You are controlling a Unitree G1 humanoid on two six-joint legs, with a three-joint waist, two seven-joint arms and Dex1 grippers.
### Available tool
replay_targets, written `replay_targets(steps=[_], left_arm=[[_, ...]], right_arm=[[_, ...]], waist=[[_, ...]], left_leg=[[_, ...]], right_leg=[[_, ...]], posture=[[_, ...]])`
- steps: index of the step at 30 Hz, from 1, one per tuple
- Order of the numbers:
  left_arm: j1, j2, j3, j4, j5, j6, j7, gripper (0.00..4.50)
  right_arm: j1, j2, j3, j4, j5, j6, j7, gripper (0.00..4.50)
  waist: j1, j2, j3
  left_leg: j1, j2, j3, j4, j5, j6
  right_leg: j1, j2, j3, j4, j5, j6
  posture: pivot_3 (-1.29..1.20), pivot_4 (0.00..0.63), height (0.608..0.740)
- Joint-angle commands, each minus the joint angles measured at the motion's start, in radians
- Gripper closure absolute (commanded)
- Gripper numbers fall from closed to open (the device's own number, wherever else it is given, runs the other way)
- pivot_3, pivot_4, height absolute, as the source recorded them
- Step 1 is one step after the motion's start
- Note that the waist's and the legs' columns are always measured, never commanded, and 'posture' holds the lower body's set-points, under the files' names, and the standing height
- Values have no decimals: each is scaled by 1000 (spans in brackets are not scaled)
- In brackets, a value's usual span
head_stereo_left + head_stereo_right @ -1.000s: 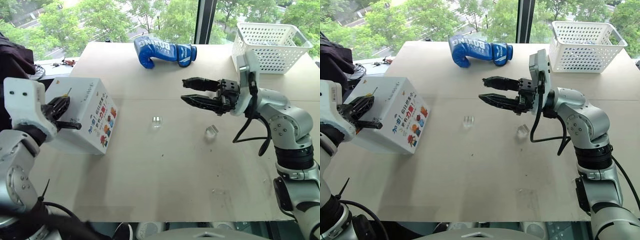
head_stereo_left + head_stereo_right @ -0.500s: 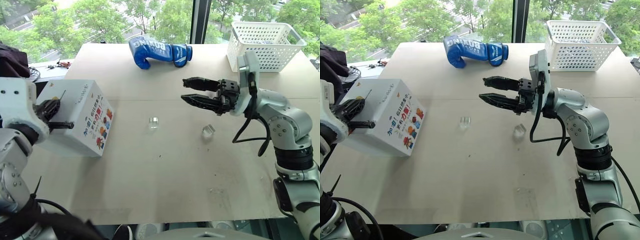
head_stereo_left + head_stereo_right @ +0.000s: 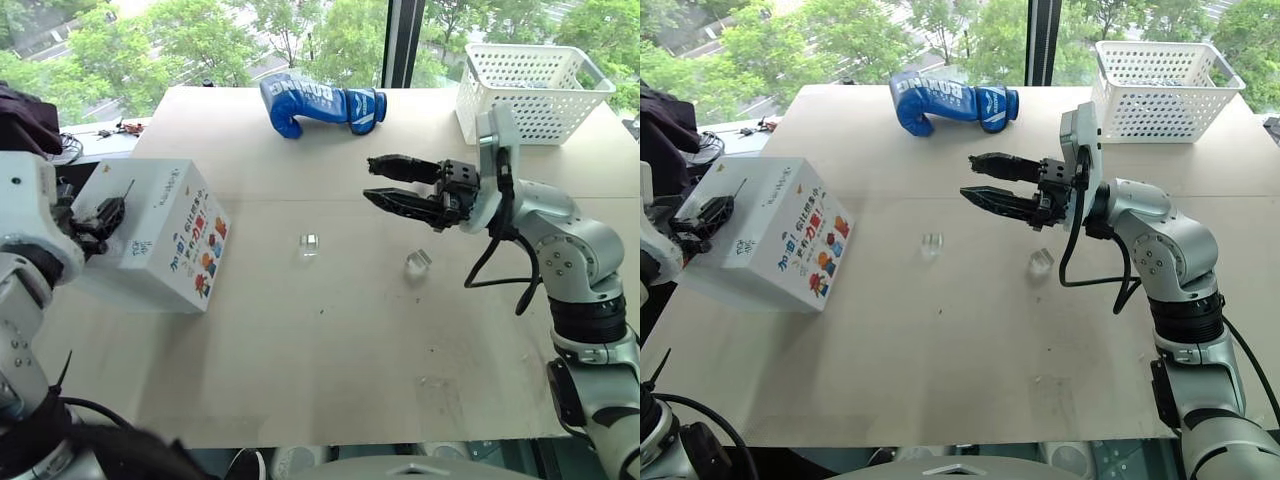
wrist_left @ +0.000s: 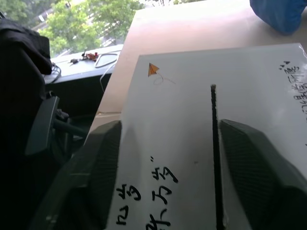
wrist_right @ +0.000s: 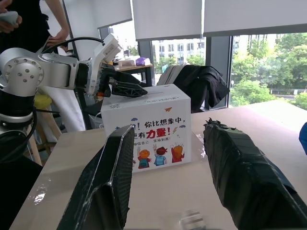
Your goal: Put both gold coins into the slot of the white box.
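Looking down from the head views, the left pincer sits over the top of the white box at the left of the counter. A moment ago its fingers were pinched together there; now they have let go and stand spread. Two small clear blocks lie out on the bare counter, well apart from the box, just as they did before. I'd judge that a gold coin has gone in, and the release let it drop into the slot. The right pincer hangs above the counter near the right-hand clear block, jaws parted and holding nothing. A blue boxing glove and a white basket sit along the far edge.

From the left wrist, the fingers are wide apart over the handwritten top. The slot runs between them, close to one finger, and nothing is gripped.

From the right wrist, its own fingers frame the box's cartoon side, with the left pincer perched over the box top. A person stands behind.
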Motion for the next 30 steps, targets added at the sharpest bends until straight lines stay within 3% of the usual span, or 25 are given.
replay_targets(steps=[1,6,11,14,19,24,30], left_arm=[[-125,-73,3,-40,-100,-176,-35,40],[-254,-212,5,-162,-377,-145,-56,40],[-106,-319,-182,-307,-468,-142,18,40],[31,-345,-304,-357,-433,-174,67,40],[392,-289,-512,-287,-242,-433,-4,40],[625,-250,-577,-106,-110,-753,-147,0],[676,-244,-644,6,5,-959,-185,0]], right_arm=[[4,-12,-35,-42,18,-14,3,1997],[21,-29,-76,-40,39,-12,4,1997],[216,-150,-71,-34,-75,-92,81,1997],[358,-188,-92,0,-136,-203,119,1997],[564,-202,-106,142,-361,-522,90,1997],[715,-194,-137,136,-346,-580,101,34],[830,-150,-157,93,-346,-620,50,34]], waist=[[13,-4,2],[16,-8,2],[17,-8,2],[18,-10,2],[0,-8,2],[4,-7,2],[18,-7,2]], left_leg=[[-1,-1,-1,0,0,0],[-3,-1,-1,0,0,0],[-2,-2,-1,-4,-1,1],[-3,-2,-2,-3,-1,2],[3,-1,5,-3,-1,2],[14,2,6,-3,-4,6],[14,3,7,-2,-4,6]], right_leg=[[0,-1,0,0,0,0],[0,-2,0,-3,0,0],[0,-1,-1,-4,0,0],[1,-1,-2,-6,0,0],[2,4,3,-4,0,0],[11,8,4,-4,-4,-4],[11,3,5,-4,-4,-4]], posture=[[0,150,704],[0,150,704],[0,150,704],[0,150,704],[0,150,704],[0,150,704],[0,150,704]])
